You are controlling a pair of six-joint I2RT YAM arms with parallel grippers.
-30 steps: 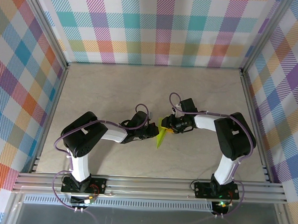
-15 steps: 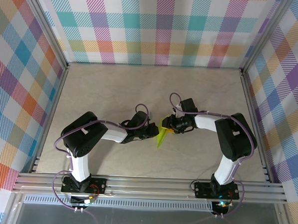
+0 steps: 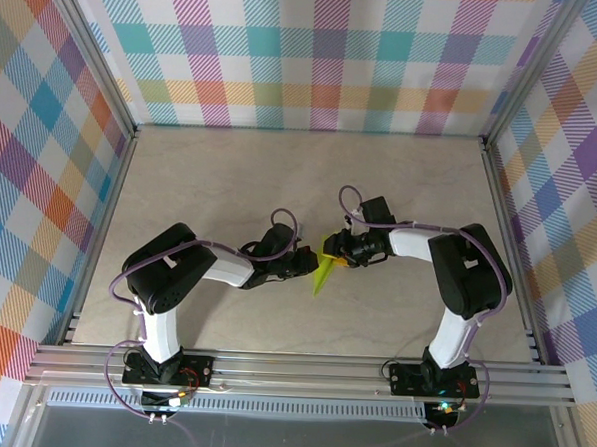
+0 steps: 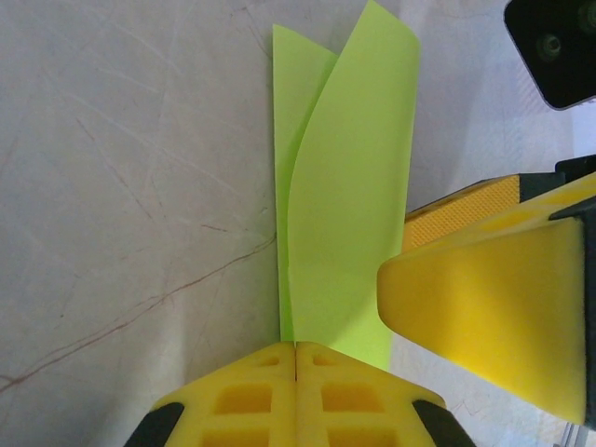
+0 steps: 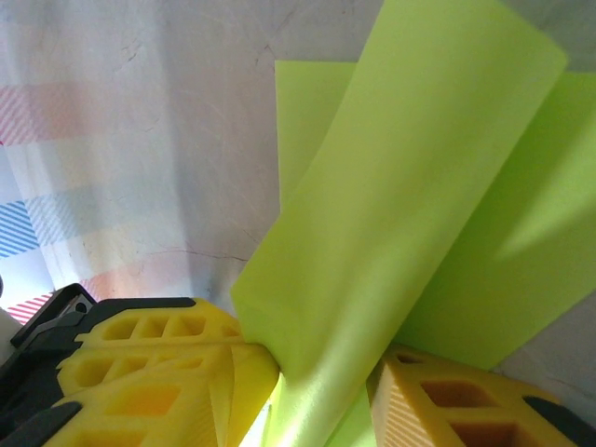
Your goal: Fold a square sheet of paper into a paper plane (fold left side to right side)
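Item: left gripper (image 4: 296, 352), yellow fingers pressing together with no gap between them, sitting at the bottom centre of the left wrist view, tips touching the near end of the square sheet of paper (image 4: 346, 196); whether a layer is being pinched in the seam cannot be told. Item: right gripper (image 5: 317, 377), jaws standing partly apart at the bottom of the right wrist view, a raised lime flap of the paper (image 5: 400, 205) curving up between them and leaning on the left-hand finger, not being clamped flat as far as can be seen. In the left wrist view one finger of the right gripper (image 4: 489, 321) is reaching in from the right edge, just beside the flap. In the top view both grippers, left (image 3: 301, 268) and right (image 3: 339, 254), are meeting at the centre of the table (image 3: 231, 180), the paper (image 3: 322, 276) lying between them as a narrow strip pointing toward the bottom of the frame. Progress, by judgement: the sheet is already looking folded into several long layers, so the early folds appear done; the present flap is standing up and not yet creased down. Pressing it flat is remaining, and spreading the wings, since no finished dart shape is showing.
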